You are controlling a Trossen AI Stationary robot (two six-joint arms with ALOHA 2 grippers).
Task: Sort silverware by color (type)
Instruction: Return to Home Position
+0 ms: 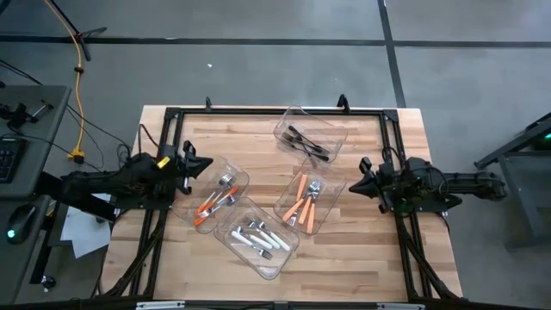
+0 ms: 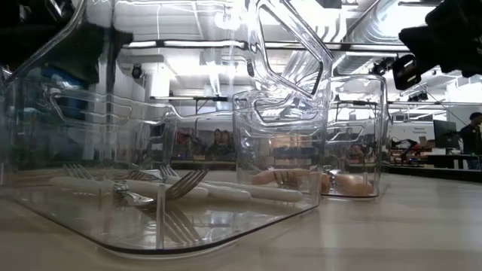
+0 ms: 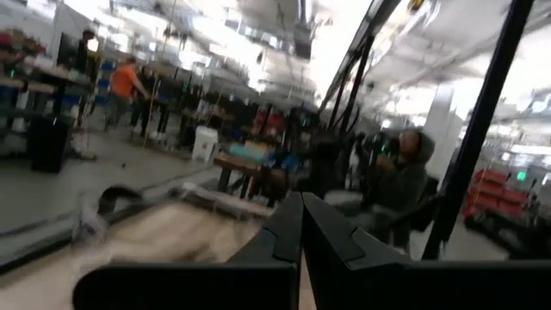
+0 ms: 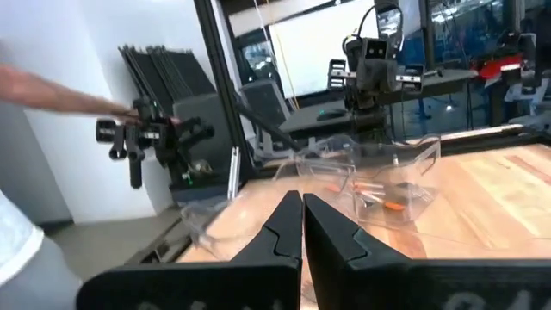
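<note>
Left claw (image 1: 191, 164) and right claw (image 1: 360, 181), both pinched together and empty, move in the air above opposite tabletop (image 1: 370, 258) sides, clear of the binned silverware (image 1: 303, 200) between them.

A: Entry one?
B: The left arm (image 1: 103, 182): black, segmented and blocky, with one small yellow mark (image 1: 162, 161) near the wrist. It ends in the black, pointed left gripper (image 1: 205, 164).

A: Entry two?
B: The right arm (image 1: 448, 182): the same black, chunky, jointed build. It ends in the black right gripper (image 1: 355, 182), also tapering.

A: And the fingers up close?
B: Fingers (image 3: 280, 241), each wrist view: dark, smooth-faced wedges narrowing to a tip, mounted on a flat black crossbar (image 3: 181, 288).
</note>
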